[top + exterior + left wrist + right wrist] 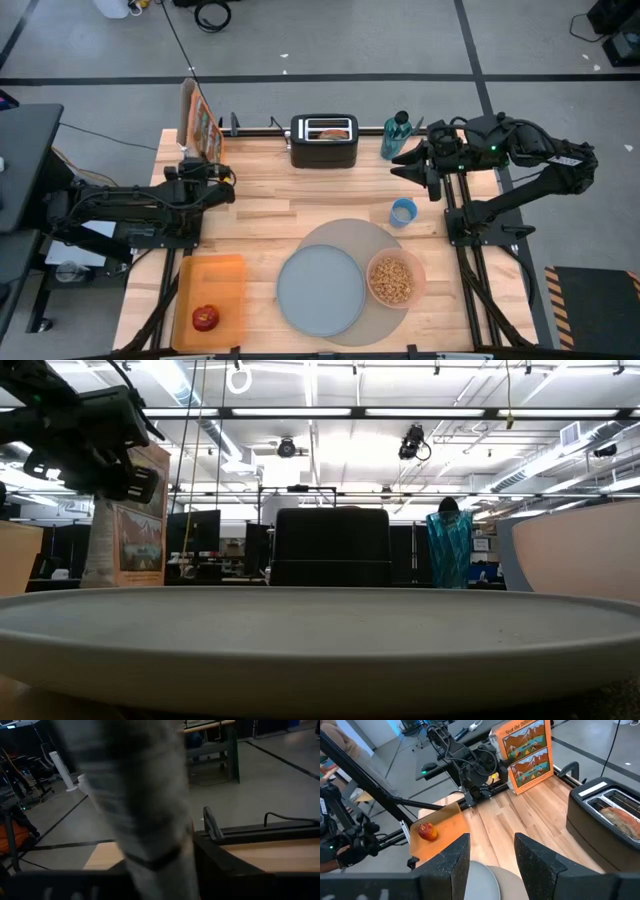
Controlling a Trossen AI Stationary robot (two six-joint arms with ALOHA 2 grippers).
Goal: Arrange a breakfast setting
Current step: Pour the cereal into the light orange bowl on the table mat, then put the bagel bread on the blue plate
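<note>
The large round grey mat (352, 262) lies at the near middle of the wooden table (260, 195) and serves as the landmark here. The round grey-blue plate (320, 290) rests on its left half, and the translucent pink bowl (393, 279), filled with tan cereal, sits on its right edge. The small blue cup (403, 212) stands just beyond the mat's far right rim, off the mat. The red apple (206, 318) lies in an orange tray (218, 275) well to the mat's left, and the tan bagel (334, 131) sits in the slot of a black toaster (324, 141) straight behind the mat at the table's far edge. A black spoon's head shows above a teal container. The right gripper (491, 857) hangs above the table behind the mat's right side, just beyond the cup, its two dark fingers spread apart with nothing between them. The left gripper (222, 184) waits behind and left of the mat, near an upright cereal box (200, 120); its fingers are slightly parted. Judging by position, the bagel is probably the next thing to fetch: it lies to the right gripper's side, its long axis running along the toaster slot, and the right arm looks a little nearer than the left.
</note>
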